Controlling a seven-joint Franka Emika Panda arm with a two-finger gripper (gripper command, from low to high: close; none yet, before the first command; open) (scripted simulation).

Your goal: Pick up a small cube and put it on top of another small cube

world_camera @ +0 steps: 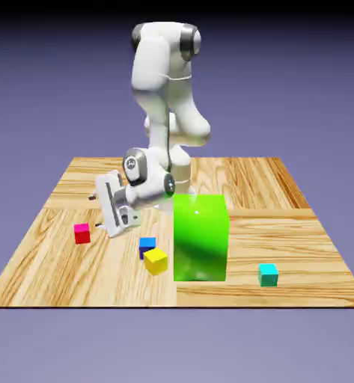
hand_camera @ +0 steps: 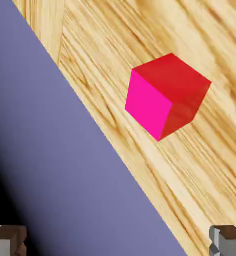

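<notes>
green block [world_camera: 200,238] stands near the yellow cube [world_camera: 156,262]; the pincer [world_camera: 95,212] gapes wide, holding nothing.

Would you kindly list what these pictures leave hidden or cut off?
- Blue cube: exterior view, partly behind the yellow cube.
- Table behind the green block: exterior view, covered by it.
- Gripper: hand view, fingers cut off by the bottom edge.
</notes>
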